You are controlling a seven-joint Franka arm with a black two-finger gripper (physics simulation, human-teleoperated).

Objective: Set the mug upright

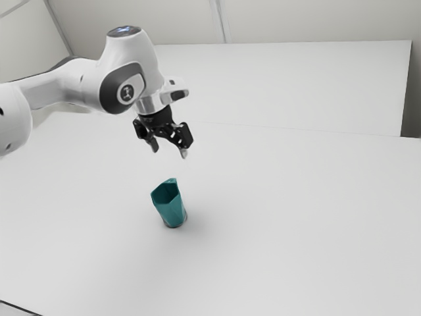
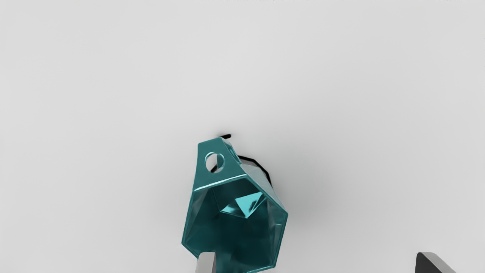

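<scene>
My gripper [image 1: 170, 154] hangs above the table in the exterior view, with free air between it and the teal mug [image 1: 171, 205] below. The faceted mug stands on its base with its mouth facing up, leaning slightly in that view. Seen from the hand, the mug [image 2: 235, 227] shows its open mouth and a handle with a round hole. The gripper [image 2: 315, 261] has its two fingers wide apart, one overlapping the mug's rim in the picture and the other over bare table. Nothing is held.
A white table [image 1: 296, 217] spreads around the mug. Behind it rises a pale panel [image 1: 283, 85], toward the top of the exterior view. A dark-edged corner shows at the exterior view's lower left.
</scene>
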